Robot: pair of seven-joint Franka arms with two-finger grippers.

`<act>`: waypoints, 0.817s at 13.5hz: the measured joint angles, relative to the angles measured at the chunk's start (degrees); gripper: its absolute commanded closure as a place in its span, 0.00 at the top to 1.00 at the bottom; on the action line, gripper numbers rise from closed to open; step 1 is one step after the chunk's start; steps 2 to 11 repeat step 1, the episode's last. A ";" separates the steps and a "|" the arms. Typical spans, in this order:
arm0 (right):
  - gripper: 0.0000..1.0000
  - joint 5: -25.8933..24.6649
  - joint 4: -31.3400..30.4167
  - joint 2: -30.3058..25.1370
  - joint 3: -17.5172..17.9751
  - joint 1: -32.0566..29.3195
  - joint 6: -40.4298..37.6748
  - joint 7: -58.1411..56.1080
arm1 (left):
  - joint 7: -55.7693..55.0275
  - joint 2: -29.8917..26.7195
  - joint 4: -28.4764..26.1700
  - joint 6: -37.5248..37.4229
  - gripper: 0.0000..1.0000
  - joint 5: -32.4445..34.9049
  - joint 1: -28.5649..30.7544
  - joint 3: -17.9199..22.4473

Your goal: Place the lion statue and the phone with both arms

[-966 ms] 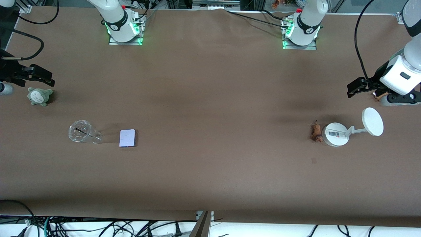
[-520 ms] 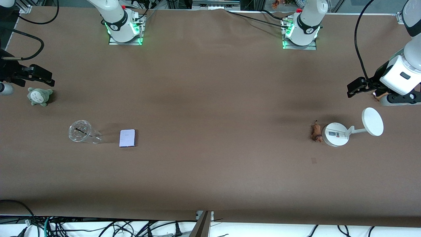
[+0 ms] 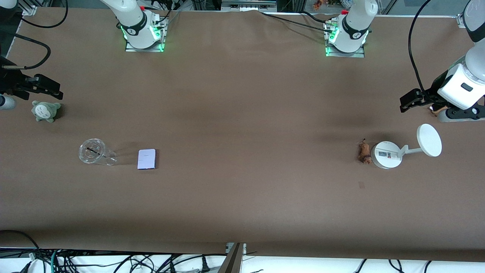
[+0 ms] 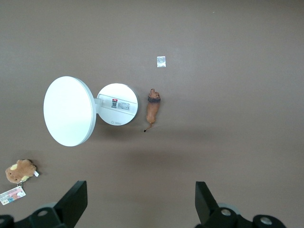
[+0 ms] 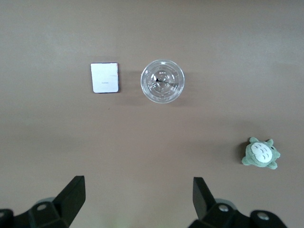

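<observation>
The lion statue (image 3: 365,152) is a tiny orange-brown figurine lying on the table, just beside the base of a white stand (image 3: 386,154); it also shows in the left wrist view (image 4: 152,107). The phone (image 3: 146,159), a pale lavender slab, lies flat beside a clear cup (image 3: 92,151) toward the right arm's end; the right wrist view shows it too (image 5: 104,77). My left gripper (image 3: 405,103) hangs open in the air at the left arm's end, apart from the lion; its jaws (image 4: 141,199) hold nothing. My right gripper (image 3: 56,90) hovers open at the right arm's end, empty (image 5: 138,199).
The white stand carries a round disc (image 3: 429,140) on an arm. A brown plush with a tag (image 4: 20,171) lies under the left arm. A grey-green plush (image 3: 46,110) sits below the right gripper. A small scrap (image 3: 361,184) lies nearer the camera than the lion.
</observation>
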 measured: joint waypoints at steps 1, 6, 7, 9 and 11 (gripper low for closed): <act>1.00 0.00 0.00 0.00 0.00 0.00 0.00 0.00 | 0.00 0.00 0.00 0.00 1.00 0.00 0.00 0.00; 1.00 0.00 0.00 0.00 0.00 0.00 0.00 0.00 | 0.00 0.00 0.00 0.00 1.00 0.00 0.00 0.00; 1.00 0.00 0.00 0.00 0.00 0.00 0.00 0.00 | 0.00 0.00 0.00 0.00 1.00 0.00 0.00 0.00; 1.00 0.00 0.00 0.00 0.00 0.00 0.00 0.00 | 0.00 0.00 0.00 0.00 1.00 0.00 0.00 0.00; 1.00 0.00 0.00 0.00 0.00 0.00 0.00 0.00 | 0.00 0.00 0.00 0.00 1.00 0.00 0.00 0.00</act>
